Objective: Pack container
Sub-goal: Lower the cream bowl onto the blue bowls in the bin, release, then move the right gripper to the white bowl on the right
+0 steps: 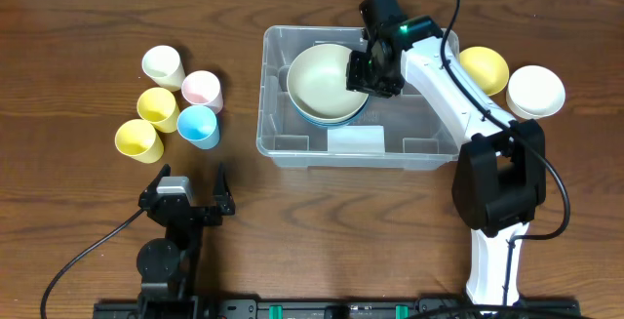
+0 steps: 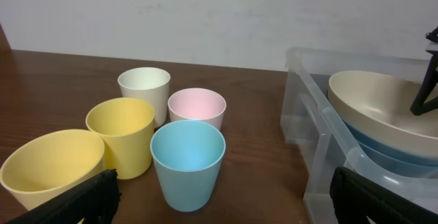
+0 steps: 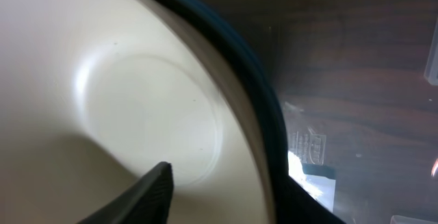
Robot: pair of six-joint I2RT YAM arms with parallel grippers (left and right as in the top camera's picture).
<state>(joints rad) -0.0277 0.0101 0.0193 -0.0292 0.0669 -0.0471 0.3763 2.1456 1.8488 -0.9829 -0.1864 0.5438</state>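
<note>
The container (image 1: pixel 278 148) is a clear plastic bin at the table's middle, also seen in the left wrist view (image 2: pixel 308 114). Inside it a beige bowl (image 1: pixel 322 75) rests tilted on a blue bowl (image 1: pixel 336 117). My right gripper (image 1: pixel 372 67) is at the beige bowl's right rim. In the right wrist view its fingers (image 3: pixel 226 190) straddle the rim (image 3: pixel 263 148), one inside the bowl and one outside, with a gap between them. My left gripper (image 1: pixel 185 202) is open and empty near the table's front, facing the cups.
Five cups stand left of the bin: white (image 1: pixel 162 65), pink (image 1: pixel 202 89), two yellow (image 1: pixel 157 109) (image 1: pixel 138 140) and light blue (image 1: pixel 198 125). A yellow bowl (image 1: pixel 485 67) and a white bowl (image 1: pixel 536 91) sit right of the bin.
</note>
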